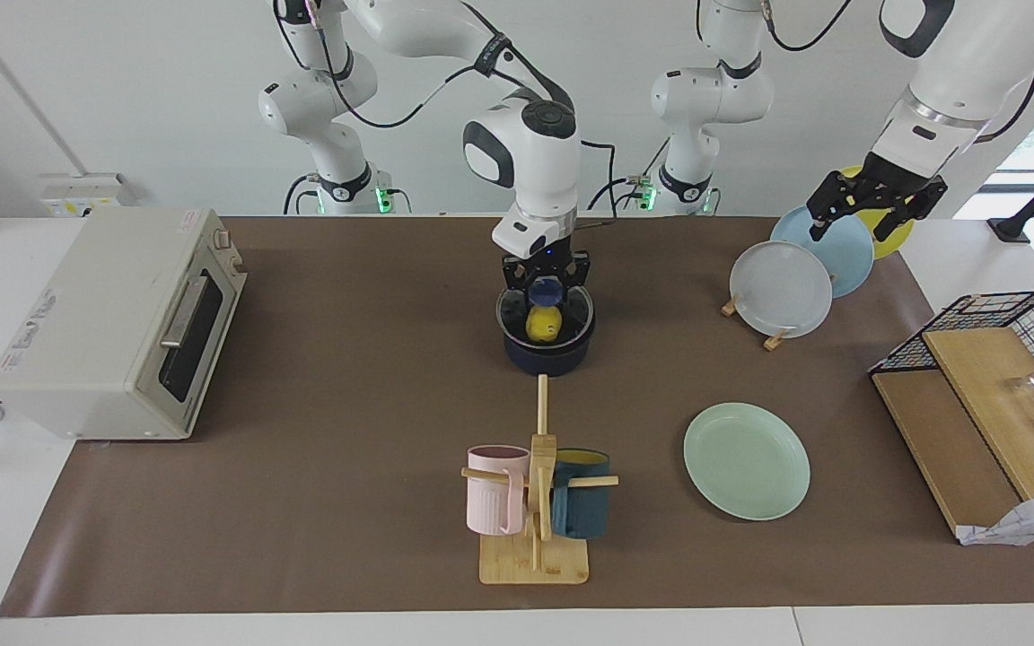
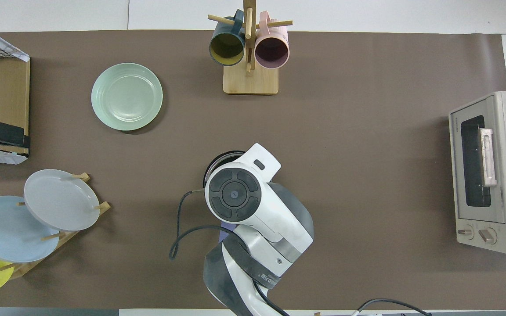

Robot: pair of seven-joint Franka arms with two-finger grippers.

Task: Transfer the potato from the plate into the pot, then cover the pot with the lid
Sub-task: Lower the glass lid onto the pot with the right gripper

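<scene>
Brown surface (image 1: 346,377) between white walls: right end effector (image 1: 545,280) grasps the lid (image 1: 545,312) on the pot (image 1: 546,354), potato (image 1: 542,325) inside; left end effector (image 1: 876,208) waits released over upright plates (image 1: 780,289).

We see a bright yellow potato (image 1: 544,325) under the clear lid (image 1: 571,316) with its blue knob (image 1: 546,292), just below the black right gripper (image 1: 545,280), in the dark navy pot (image 1: 546,357). The plate (image 1: 747,460) is pale mint green, the table cover (image 1: 346,377) plain brown.
</scene>
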